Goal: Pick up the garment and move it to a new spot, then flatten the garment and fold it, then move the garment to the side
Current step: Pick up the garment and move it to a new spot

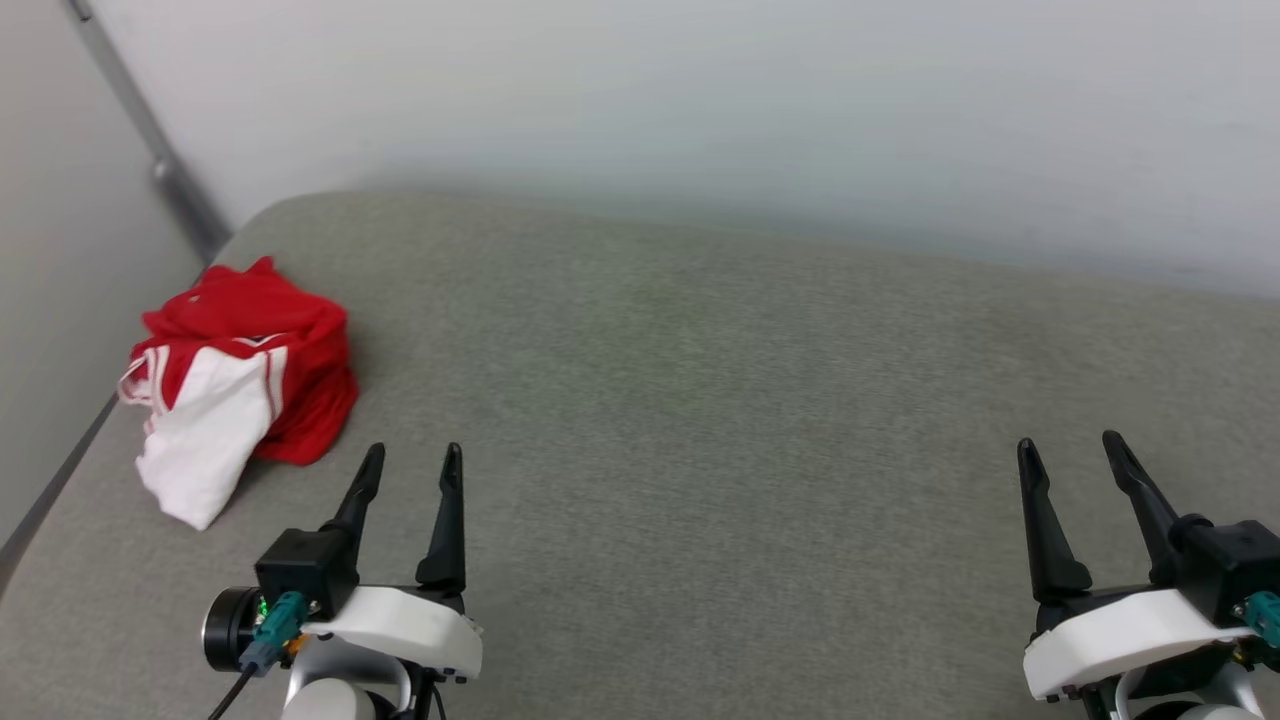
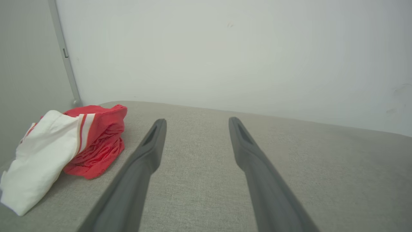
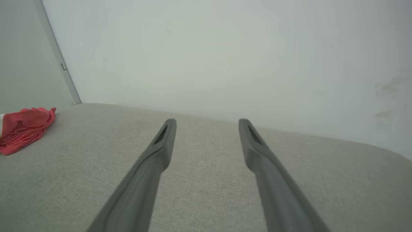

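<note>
The garment [image 1: 240, 375] lies crumpled in a heap at the far left of the grey cushioned surface, red with a white striped sleeve draped toward the front. In the left wrist view the garment [image 2: 67, 145] sits left of my fingers, apart from them. Its red edge [image 3: 24, 129] shows at the far left of the right wrist view. My left gripper [image 1: 412, 460] stands open just right of the heap, nothing between its fingers. At the lower right, my right gripper [image 1: 1070, 450] is open too, far from the cloth.
The grey cushioned surface [image 1: 700, 420] stretches wide between both grippers. A pale wall [image 1: 700, 100] runs behind it, and a grey pipe [image 1: 150, 150] runs down the left corner near the heap. The surface's left edge [image 1: 50, 490] lies close beside the garment.
</note>
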